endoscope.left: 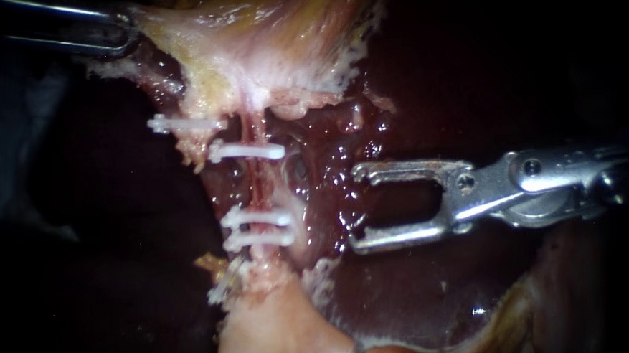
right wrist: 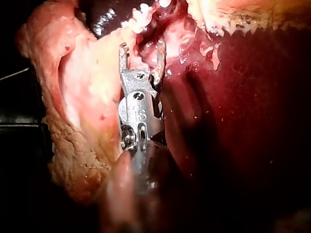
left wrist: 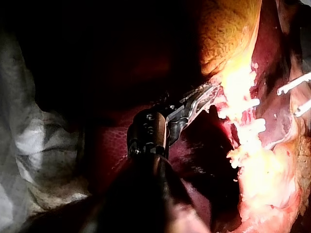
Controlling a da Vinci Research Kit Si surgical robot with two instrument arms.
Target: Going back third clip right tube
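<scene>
Already three white clips sit across the right tube, just ahead of the right end effector — spread, empty, apart from the tube. The left end effector pinches pale tissue. Clipping looks done — only backing away seems left.

The endoscope sits close, facing the clipped tube head-on; left instrument enters at 10 o'clock, right instrument at 3. Each wrist camera looks along its shaft; all share the pale tissue.
</scene>
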